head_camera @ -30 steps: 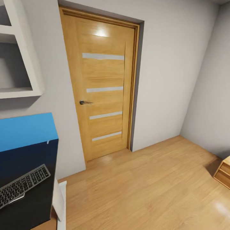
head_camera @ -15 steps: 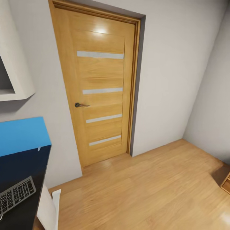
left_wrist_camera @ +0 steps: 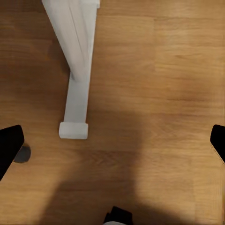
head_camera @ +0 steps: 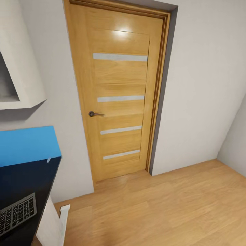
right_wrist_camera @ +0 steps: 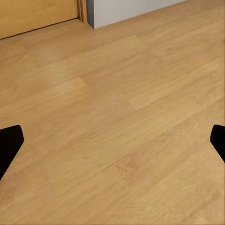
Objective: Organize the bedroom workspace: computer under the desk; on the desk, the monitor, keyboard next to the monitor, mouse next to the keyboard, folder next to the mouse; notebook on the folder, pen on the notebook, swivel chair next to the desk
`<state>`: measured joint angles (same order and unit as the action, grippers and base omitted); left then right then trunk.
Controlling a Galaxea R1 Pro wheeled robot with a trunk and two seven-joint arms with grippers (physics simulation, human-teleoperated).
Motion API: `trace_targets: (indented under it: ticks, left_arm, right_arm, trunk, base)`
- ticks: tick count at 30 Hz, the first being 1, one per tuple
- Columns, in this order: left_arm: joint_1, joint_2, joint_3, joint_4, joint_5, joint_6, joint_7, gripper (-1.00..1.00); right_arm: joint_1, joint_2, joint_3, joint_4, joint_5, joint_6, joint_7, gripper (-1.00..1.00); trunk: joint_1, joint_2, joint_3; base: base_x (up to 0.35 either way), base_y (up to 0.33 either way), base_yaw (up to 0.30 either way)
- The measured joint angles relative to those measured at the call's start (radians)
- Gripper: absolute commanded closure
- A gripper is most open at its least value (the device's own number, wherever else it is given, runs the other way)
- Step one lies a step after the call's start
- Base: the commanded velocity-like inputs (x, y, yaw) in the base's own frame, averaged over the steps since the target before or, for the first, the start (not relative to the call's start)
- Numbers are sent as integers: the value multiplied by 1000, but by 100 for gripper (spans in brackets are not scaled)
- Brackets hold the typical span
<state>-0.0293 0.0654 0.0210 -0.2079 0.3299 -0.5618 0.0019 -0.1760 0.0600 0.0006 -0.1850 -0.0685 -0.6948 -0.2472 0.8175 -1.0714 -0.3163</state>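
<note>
The desk (head_camera: 25, 177), black-topped with a bright blue back panel (head_camera: 27, 145), fills the lower left corner of the head view. One end of the silver-grey keyboard (head_camera: 17, 213) with dark keys lies on it at the picture's edge. Below the desk's end stands its white pedestal leg (head_camera: 51, 227). In the left wrist view the same white leg (left_wrist_camera: 75, 61) and its foot rest on the wood floor, and my left gripper (left_wrist_camera: 112, 145) is open above the floor with nothing between its fingers. My right gripper (right_wrist_camera: 112, 143) is open over bare floor.
A shut light-wood door (head_camera: 119, 99) with a dark handle (head_camera: 94, 114) faces me in a grey wall. A white wall shelf (head_camera: 20, 82) hangs above the desk. Light wood floor (head_camera: 164, 212) stretches to the right. A small grey round object (left_wrist_camera: 21, 153) lies near the leg's foot.
The whole head view has shifted: the camera moved, so the door now sits further right and larger, and the low wood cabinet at the right edge has left the picture. Nothing was handled.
</note>
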Motion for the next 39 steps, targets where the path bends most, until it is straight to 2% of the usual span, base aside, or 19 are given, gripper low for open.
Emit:
trace_targets:
  ticks: [4, 13, 20, 25, 39]
  left_arm:
    - [0, 0, -1, 0, -1, -2, 0, -100]
    - [0, -1, -8, 0, -3, -3, 0, -100]
    - [0, -1, -16, 0, -4, -2, 0, -100]
    - [0, -1, -41, 0, -6, -1, 0, -100]
    - [0, -1, -46, 0, -4, -1, 1, -100]
  right_arm:
    - [0, 0, 0, 1, 0, 2, -21, -100]
    - [0, 0, 0, 1, 0, 2, -24, -100]
    - [0, 2, 0, 1, 2, 1, -24, -100]
    - [0, 6, 3, -1, 3, -22, -11, -100]
    - [0, 9, 1, -3, -2, -32, -10, -100]
  trunk:
    - [0, 0, 0]
    - [1, 0, 0]
    - [1, 0, 0]
    - [1, 0, 0]
    - [1, 0, 0]
  base:
    - [149, -128, 288]
    - [6, -78, 288]
    - [-11, -269, 288]
    - [-106, -296, 288]
    - [-127, -291, 288]
